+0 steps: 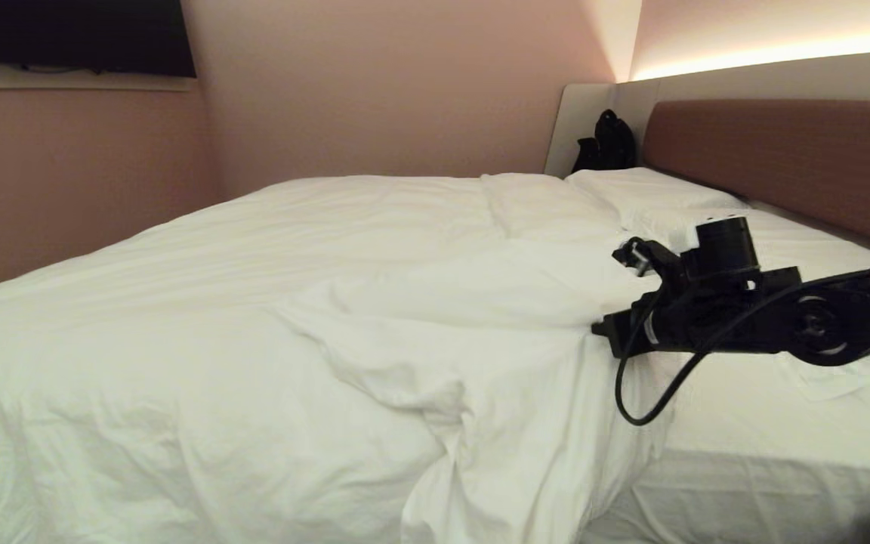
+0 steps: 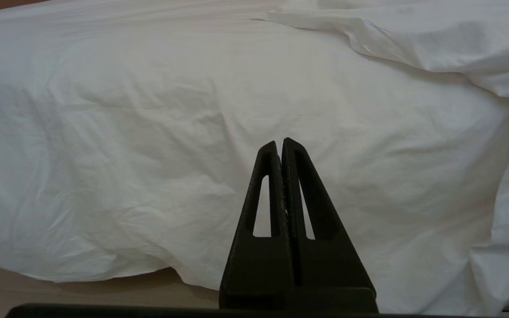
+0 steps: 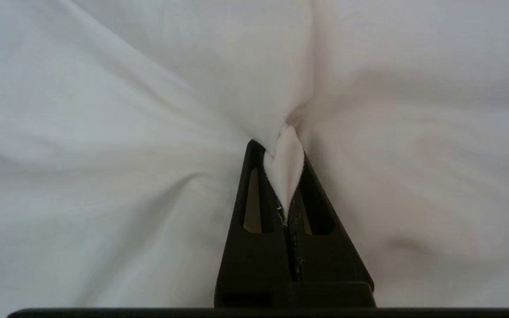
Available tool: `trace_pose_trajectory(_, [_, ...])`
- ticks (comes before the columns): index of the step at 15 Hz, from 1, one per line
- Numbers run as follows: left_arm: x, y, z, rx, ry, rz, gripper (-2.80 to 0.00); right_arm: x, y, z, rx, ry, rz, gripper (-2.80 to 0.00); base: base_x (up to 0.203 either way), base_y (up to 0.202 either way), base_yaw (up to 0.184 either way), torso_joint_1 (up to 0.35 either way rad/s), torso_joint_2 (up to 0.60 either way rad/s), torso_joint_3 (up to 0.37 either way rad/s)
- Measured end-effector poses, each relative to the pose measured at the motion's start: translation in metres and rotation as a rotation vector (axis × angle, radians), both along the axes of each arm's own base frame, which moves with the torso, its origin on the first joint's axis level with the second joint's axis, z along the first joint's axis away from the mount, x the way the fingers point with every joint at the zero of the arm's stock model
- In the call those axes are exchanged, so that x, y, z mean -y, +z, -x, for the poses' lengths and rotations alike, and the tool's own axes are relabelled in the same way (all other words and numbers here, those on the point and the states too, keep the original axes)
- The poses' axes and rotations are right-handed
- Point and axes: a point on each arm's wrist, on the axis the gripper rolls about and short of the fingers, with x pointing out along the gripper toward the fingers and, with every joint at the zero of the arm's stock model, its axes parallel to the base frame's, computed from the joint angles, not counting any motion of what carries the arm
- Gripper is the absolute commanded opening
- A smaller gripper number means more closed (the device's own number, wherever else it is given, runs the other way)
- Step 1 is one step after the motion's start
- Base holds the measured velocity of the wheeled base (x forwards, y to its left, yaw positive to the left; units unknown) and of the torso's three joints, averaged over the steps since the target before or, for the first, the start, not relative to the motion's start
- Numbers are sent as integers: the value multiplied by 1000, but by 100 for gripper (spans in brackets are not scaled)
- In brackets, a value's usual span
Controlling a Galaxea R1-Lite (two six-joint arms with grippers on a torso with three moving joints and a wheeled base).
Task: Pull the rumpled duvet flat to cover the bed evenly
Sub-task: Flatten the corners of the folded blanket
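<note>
Because the duvet [image 1: 269,302] lies bunched across the bed [image 1: 767,483], short of the pillows [image 1: 646,189], I have my right gripper [image 3: 284,152] pinching a fold to drag it; my left gripper [image 2: 279,143] hangs closed, empty.

The right end effector [image 3: 283,152] is pinched tight on a fold of the white duvet [image 3: 126,132], creases fanning outward.
</note>
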Motion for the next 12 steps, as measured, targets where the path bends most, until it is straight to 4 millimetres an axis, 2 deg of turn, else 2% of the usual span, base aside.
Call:
trace_pose_trajectory(2, [0,0,0,0,0,0,-280,11,5,21,1,-16,1,-280,0,0,0,0,0,0])
trace_pose_trajectory(6, [0,0,0,0,0,0,-280,42,-11,62,-64,-86,14,-280,0,0,0,0,0,0])
trace_pose_trajectory(8, [0,0,0,0,0,0,-280,51,-19,74,-97,-103,15,-280,0,0,0,0,0,0])
trace_pose_trajectory(12, [0,0,0,0,0,0,-280,62,-27,84,-130,-125,5,-280,0,0,0,0,0,0])
